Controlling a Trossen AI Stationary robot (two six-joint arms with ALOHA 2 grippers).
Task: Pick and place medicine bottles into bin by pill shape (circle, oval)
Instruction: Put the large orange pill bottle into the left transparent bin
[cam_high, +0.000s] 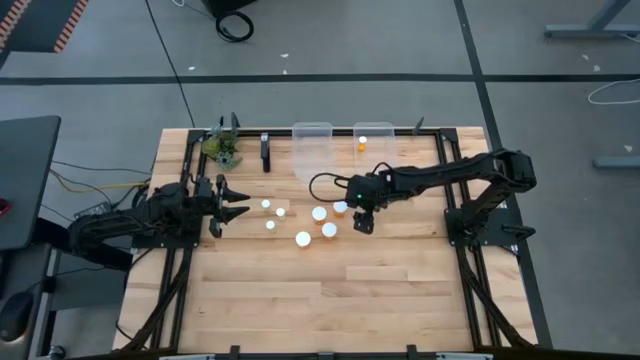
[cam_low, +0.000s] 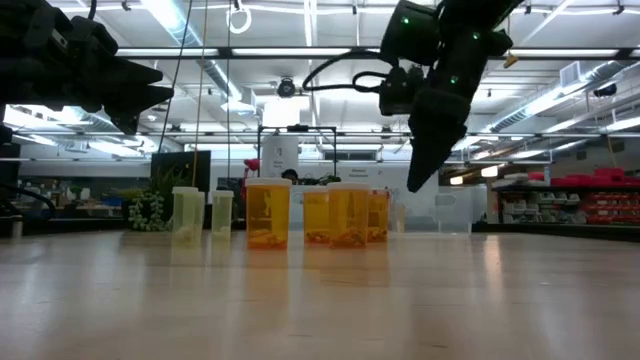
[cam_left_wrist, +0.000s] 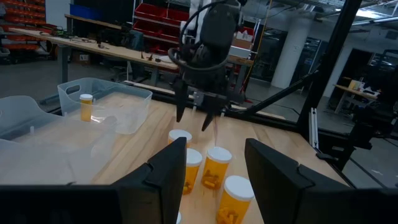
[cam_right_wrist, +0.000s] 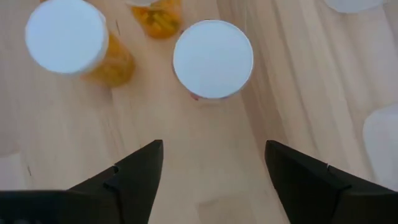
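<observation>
Several orange medicine bottles with white caps (cam_high: 303, 239) stand upright on their bases in a loose group at the table's middle; in the low view they show as amber cylinders (cam_low: 267, 213). One more bottle (cam_high: 362, 143) stands inside the right clear bin (cam_high: 380, 130) at the far edge. My right gripper (cam_high: 362, 222) hangs open above the group's right side, slanting down; a white cap (cam_right_wrist: 212, 59) lies ahead of its fingers (cam_right_wrist: 214, 168), untouched. My left gripper (cam_high: 236, 205) waits open and level at the group's left, clear of the table (cam_left_wrist: 217, 174).
A second clear bin (cam_high: 312, 140) stands left of the first at the far edge. A small green plant (cam_high: 222, 148) and a dark upright piece (cam_high: 265, 152) sit at the far left. Bare wood (cam_high: 330, 300) stretches toward the near edge.
</observation>
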